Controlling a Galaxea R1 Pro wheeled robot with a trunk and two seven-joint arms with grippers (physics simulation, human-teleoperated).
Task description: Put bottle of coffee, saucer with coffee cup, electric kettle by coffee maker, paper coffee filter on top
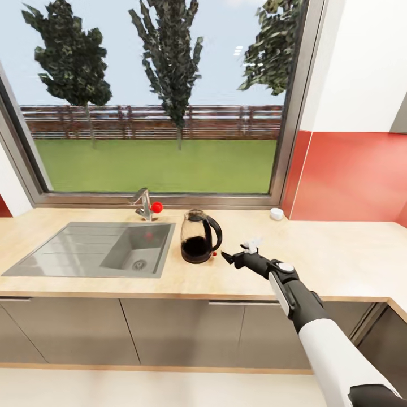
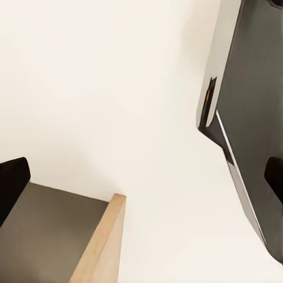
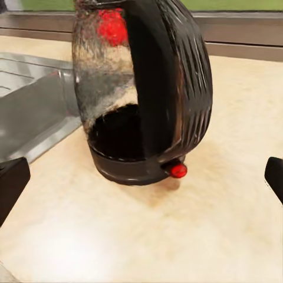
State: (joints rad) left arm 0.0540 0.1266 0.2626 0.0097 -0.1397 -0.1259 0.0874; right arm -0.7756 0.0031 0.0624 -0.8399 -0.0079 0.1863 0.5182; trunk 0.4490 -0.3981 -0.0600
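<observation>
The electric kettle [image 1: 199, 237] stands upright on the kitchen countertop [image 1: 339, 254] just right of the sink, its looping black handle and small red switch turned toward my right arm. My right gripper [image 1: 237, 253] hovers low over the worktop a short way right of the kettle, open and holding nothing. In the right wrist view the kettle [image 3: 147, 88] is straight ahead of the right gripper [image 3: 141, 183], whose fingertips [image 3: 12, 180] sit wide apart at the picture's edges. A tiny white coffee cup [image 1: 276, 213] rests at the back of the counter. My left gripper [image 2: 141, 180] is open over pale floor.
A grey sink [image 1: 96, 249] with a faucet [image 1: 146, 204] and red knob lies left of the kettle, below a large window. A red wall [image 1: 350, 175] backs the counter's right part. A grey cabinet corner with a wood edge [image 2: 100, 242] lies near the left gripper.
</observation>
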